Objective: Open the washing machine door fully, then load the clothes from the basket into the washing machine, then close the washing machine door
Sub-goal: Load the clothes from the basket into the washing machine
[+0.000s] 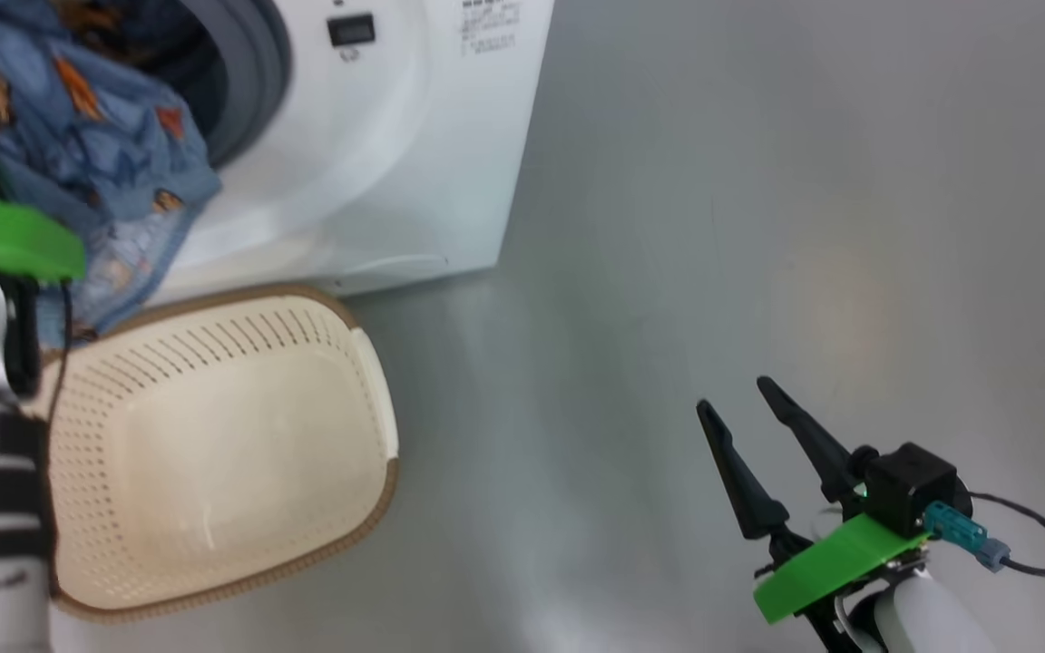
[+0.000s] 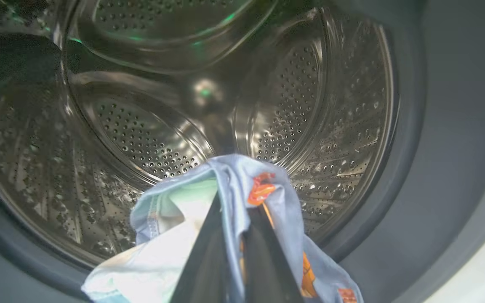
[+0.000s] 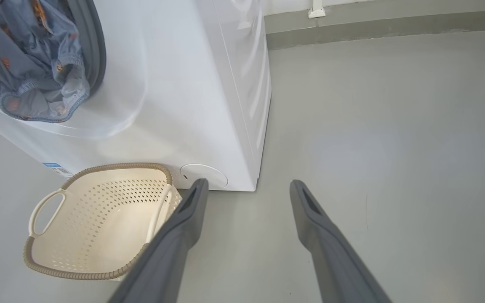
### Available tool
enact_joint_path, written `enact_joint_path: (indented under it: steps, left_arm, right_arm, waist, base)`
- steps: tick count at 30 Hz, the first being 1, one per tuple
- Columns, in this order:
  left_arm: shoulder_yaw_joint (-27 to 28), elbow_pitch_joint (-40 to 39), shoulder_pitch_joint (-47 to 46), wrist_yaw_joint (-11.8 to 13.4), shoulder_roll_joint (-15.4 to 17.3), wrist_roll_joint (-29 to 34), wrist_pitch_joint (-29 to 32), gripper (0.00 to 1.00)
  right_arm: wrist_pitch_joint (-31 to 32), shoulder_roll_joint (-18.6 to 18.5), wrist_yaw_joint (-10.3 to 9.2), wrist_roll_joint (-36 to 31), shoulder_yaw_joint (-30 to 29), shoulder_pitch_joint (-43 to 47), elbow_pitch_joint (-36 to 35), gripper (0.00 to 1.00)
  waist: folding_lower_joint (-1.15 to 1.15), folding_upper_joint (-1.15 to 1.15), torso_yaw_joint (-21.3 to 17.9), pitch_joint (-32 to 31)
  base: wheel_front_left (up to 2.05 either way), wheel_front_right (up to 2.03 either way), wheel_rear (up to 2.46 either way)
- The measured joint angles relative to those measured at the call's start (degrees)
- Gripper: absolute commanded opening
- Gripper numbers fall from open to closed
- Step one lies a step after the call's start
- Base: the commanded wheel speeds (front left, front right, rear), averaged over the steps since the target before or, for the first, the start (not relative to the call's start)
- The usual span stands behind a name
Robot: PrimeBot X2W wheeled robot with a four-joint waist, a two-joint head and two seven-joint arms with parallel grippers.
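At the mouth of the washing machine (image 1: 377, 163), the left gripper (image 2: 238, 198) is pinched tight on the clothes (image 2: 234, 172), its two dark fingers (image 2: 209, 252) nearly meeting with blue cloth folded over and between them. From the left wrist view, the bundle is held up in front of the steel drum (image 2: 141, 139), inside the ring of the grey gasket (image 2: 415, 168); a pale blue and cream piece shows on the left of the fingers, and blue fabric with orange figures on the right. From the head view, the blue printed cloth hangs down across the lower left of the opening and over the white front panel, its lowest fold seeming to reach the brown rim of the basket (image 1: 377, 508). The cloth does not touch the rim.

That basket stands on the grey floor (image 1: 758, 227) just in front of the washer, its cream bottom and perforated walls in plain sight. A blue label (image 3: 55, 167) sits low on the front of the machine behind it, and a round white cap (image 3: 203, 176) lies near the other lower corner.

Well apart from the washer, to the right, the right gripper (image 1: 733, 395) hovers above bare floor, its fingers spread wide and holding nothing. A green plate (image 1: 835, 562) sits at its wrist.
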Motion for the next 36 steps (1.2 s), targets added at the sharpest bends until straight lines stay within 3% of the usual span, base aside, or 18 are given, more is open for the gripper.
enact_joint_path:
  steps: [14,20,26,27,28,36]
  left_arm:
    - [-1.5,16.3,-18.3,0.8,5.0,2.1,1.3,0.00]
    - [-2.7,16.0,-24.2,2.4,5.5,3.3,0.2,0.00]
    - [-3.0,12.9,-24.4,3.1,5.4,3.6,0.0,0.00]
    - [-3.0,12.9,-24.4,3.1,5.3,3.6,0.0,0.40]
    - [-2.9,13.0,-24.3,3.1,5.2,3.6,0.0,1.00]
    - [-2.8,14.3,-24.1,3.0,4.9,3.1,0.0,1.00]
  right_arm:
    - [0.0,1.6,0.00,0.1,1.8,-3.2,-0.5,1.00]
    - [0.0,1.9,0.00,0.1,3.0,-3.4,-0.6,1.00]
    - [0.0,2.4,0.00,0.3,3.7,-4.5,-0.6,1.00]
    - [0.0,2.4,0.00,0.3,3.8,-4.5,-0.5,1.00]
    - [0.0,2.4,0.00,0.4,3.8,-4.5,-0.4,1.00]
    - [0.0,2.4,0.00,0.4,3.5,-4.5,0.1,1.00]
  waist:
    - [0.00,0.00,-2.3,10.7]
    - [0.00,0.00,-3.0,13.8]
    - [0.00,0.00,-3.5,15.3]
    - [0.00,0.00,-3.6,15.3]
    - [0.00,0.00,-3.6,15.3]
    - [0.00,0.00,-3.1,14.3]
  base:
    - [0.00,0.00,0.00]
    - [0.00,0.00,0.00]
    - [0.00,0.00,0.00]
    - [0.00,0.00,0.00]
    - [0.00,0.00,0.00]
    - [0.00,0.00,0.00]
